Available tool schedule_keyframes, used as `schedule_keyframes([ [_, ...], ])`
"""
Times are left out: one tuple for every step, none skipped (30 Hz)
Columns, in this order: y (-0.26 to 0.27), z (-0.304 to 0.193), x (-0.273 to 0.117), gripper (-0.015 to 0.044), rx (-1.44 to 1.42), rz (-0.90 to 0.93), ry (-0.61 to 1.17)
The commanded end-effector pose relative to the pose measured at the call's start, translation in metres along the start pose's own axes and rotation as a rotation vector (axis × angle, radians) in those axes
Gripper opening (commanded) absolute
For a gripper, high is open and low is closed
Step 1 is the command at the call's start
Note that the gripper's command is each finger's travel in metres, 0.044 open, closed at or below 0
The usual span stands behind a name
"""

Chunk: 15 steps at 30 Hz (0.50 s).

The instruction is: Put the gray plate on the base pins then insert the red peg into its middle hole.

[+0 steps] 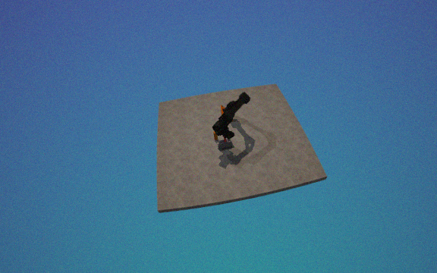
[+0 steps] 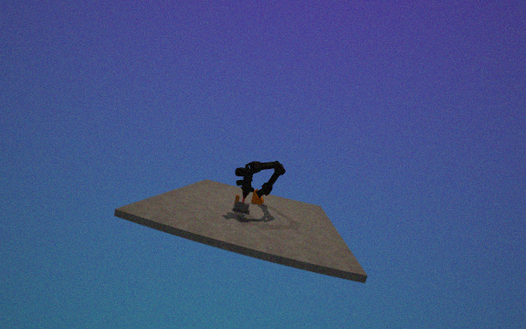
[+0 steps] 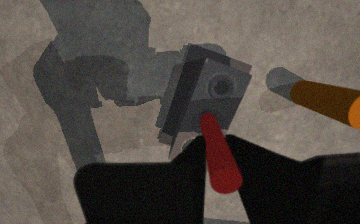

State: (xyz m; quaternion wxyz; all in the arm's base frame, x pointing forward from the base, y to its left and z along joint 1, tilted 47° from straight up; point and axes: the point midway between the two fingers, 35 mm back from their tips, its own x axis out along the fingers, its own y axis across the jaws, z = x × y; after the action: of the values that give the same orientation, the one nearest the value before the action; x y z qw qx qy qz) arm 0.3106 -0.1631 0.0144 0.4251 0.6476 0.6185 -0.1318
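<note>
My gripper [image 1: 225, 138] [image 2: 245, 195] [image 3: 214, 141] is shut on the red peg [image 1: 225, 140] [image 2: 244, 199] [image 3: 223, 167], whose lower end is over the middle of the gray plate [image 1: 226, 145] [image 2: 241, 206] [image 3: 233, 102]. The wrist view does not show clearly whether the tip is inside the middle hole; the peg hides that hole. The plate is on the base [image 3: 206, 52], with a round hole and dark centre visible near its far end. The near end is partly behind the fingers. I cannot tell for certain whether the plate lies fully flat.
An orange cylinder [image 1: 215, 136] [image 2: 236, 199] [image 3: 323, 97] stands upright close beside the plate. Another orange object [image 1: 222, 110] [image 2: 257, 197] is near the arm's base. Dark arm shadows fall across the tabletop [image 1: 188, 171] [image 2: 176, 212] [image 3: 266, 30] and part of the plate.
</note>
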Motion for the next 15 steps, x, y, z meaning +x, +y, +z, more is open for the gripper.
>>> schedule_keyframes([
  [0.0001,0.0,-0.0002,0.0,0.0,0.0,0.0],
  [0.0001,0.0,-0.0002,0.0,0.0,0.0,0.0],
  [0.0001,0.0,-0.0002,0.0,0.0,0.0,0.0],
  [0.0001,0.0,-0.0002,0.0,0.0,0.0,0.0],
  [0.0001,0.0,-0.0002,0.0,0.0,0.0,0.0],
  [0.0001,0.0,-0.0002,0.0,0.0,0.0,0.0],
  [0.0001,0.0,-0.0002,0.0026,0.0,0.0,0.0],
  [0.0001,0.0,-0.0002,0.0053,0.0,0.0,0.0],
  [0.0001,0.0,-0.0002,0.0079,0.0,0.0,0.0],
  [0.0001,0.0,-0.0002,0.0105,0.0,0.0,0.0],
  [0.0001,0.0,-0.0002,0.0131,0.0,0.0,0.0],
  [0.0001,0.0,-0.0002,0.015,0.0,0.0,0.0],
  [0.0001,0.0,-0.0002,0.015,0.0,0.0,0.0],
  [0.0001,0.0,-0.0002,0.015,0.0,0.0,0.0],
  [0.0001,0.0,-0.0002,0.015,0.0,0.0,0.0],
])
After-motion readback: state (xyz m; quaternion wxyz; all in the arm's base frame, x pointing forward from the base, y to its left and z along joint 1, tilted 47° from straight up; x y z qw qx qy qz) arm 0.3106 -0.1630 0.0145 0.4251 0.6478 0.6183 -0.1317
